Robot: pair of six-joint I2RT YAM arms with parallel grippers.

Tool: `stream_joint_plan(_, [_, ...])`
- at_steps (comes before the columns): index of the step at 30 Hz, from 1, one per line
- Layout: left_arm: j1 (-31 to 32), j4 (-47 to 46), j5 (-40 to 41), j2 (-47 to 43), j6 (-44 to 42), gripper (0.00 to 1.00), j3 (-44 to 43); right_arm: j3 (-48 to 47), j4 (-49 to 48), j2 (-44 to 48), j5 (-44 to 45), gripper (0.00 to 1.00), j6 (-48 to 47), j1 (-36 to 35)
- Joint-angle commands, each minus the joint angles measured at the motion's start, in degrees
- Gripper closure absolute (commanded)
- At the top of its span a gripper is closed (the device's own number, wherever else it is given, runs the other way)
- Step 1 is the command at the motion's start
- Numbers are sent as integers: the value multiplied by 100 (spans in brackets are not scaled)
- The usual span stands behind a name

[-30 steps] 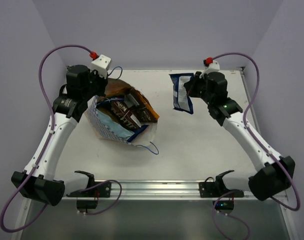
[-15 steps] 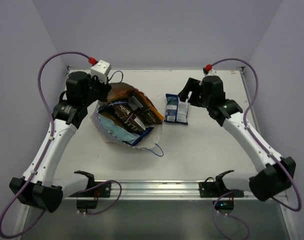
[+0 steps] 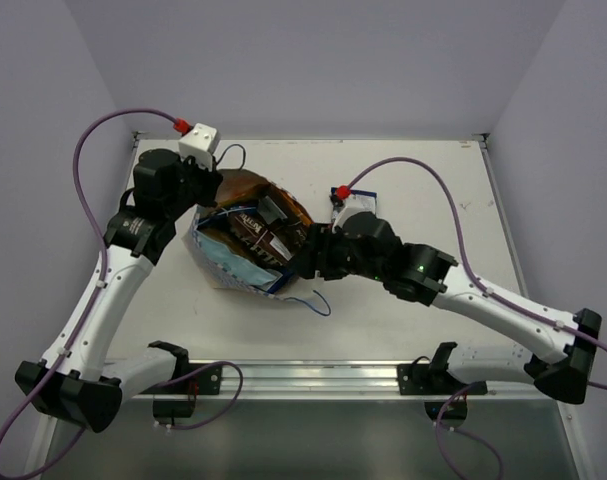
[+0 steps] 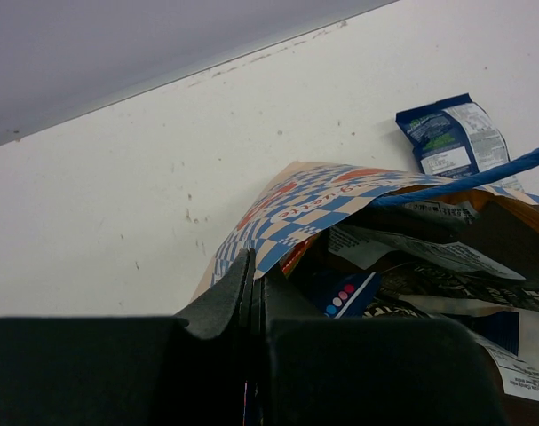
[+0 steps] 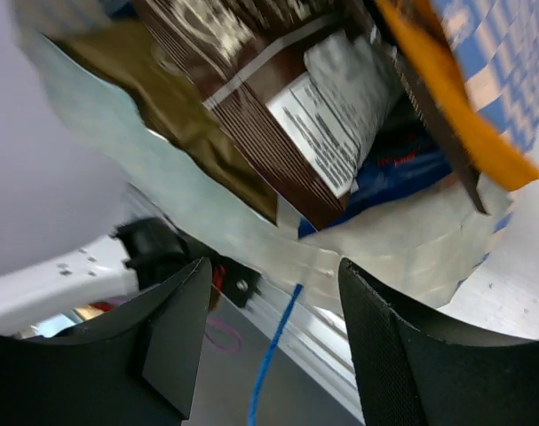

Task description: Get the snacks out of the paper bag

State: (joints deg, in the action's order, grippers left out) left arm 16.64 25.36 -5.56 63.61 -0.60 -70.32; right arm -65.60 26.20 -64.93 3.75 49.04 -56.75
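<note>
Right gripper (image 5: pixel 273 351) has swung across from the far side to the paper bag's (image 3: pixel 218 260) mouth, jaws wide apart before a brown chip bag (image 5: pixel 251 115). The dropped blue packet (image 4: pixel 451 135) lies on the table beyond the bag, nearly hidden overhead. Left gripper (image 4: pixel 249 302) stays pinched on the bag's rim.

Right pincer (image 3: pixel 308 262) dropped blue packet (image 4: pixel 451 135), swung to paper bag (image 3: pixel 215 262) mouth, jaws apart.

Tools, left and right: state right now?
Left tool: closed on the paper bag rim.
Right tool: open, empty, at the bag's mouth.
</note>
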Motion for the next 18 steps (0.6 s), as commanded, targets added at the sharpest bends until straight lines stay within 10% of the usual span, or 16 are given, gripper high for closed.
stream_joint_plan(1, [58,-946,64,-332,139,100,-95,118,53,-353,213,38,-34,-205])
stream_joint_plan(18, [93,-954,-59,-736,526,100,133,144,-27,-1830,705,43,308,-55])
